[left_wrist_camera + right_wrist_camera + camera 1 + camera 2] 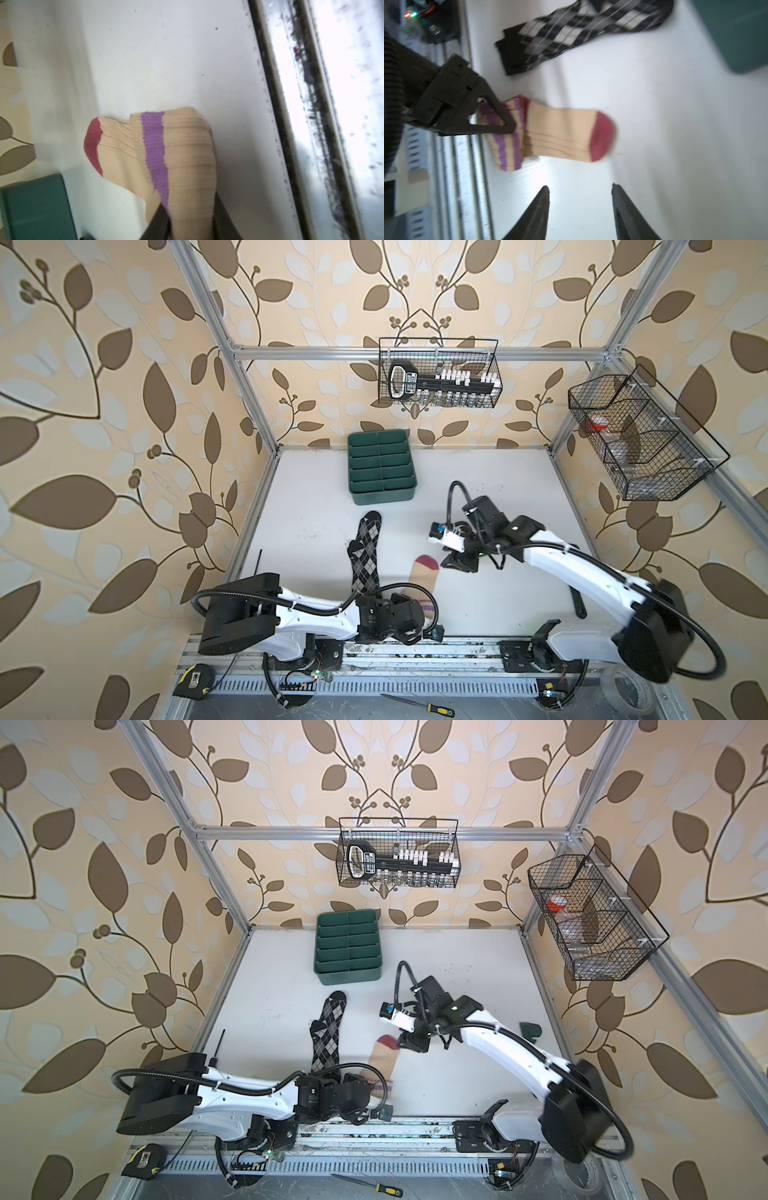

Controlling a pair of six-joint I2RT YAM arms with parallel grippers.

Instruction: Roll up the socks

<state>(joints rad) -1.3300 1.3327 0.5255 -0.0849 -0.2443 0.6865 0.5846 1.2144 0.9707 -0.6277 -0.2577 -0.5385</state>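
Cuff of the beige sock (560, 133) folded over and clamped in left jaws, in front of the tray (384, 495), probably to start the roll. Right jaws apart, empty, off its toe. Argyle sock (365, 556) flat, nearer the tray.

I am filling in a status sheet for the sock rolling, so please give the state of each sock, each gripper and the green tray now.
beige sock, striped end bunched and pinched, toe lying flat, not rolled.
argyle sock, lying flat, stretched out, not rolled, untouched.
left gripper, fingers shut on the beige sock.
right gripper, fingers open, nothing between them.
green tray, upright, slots look empty.
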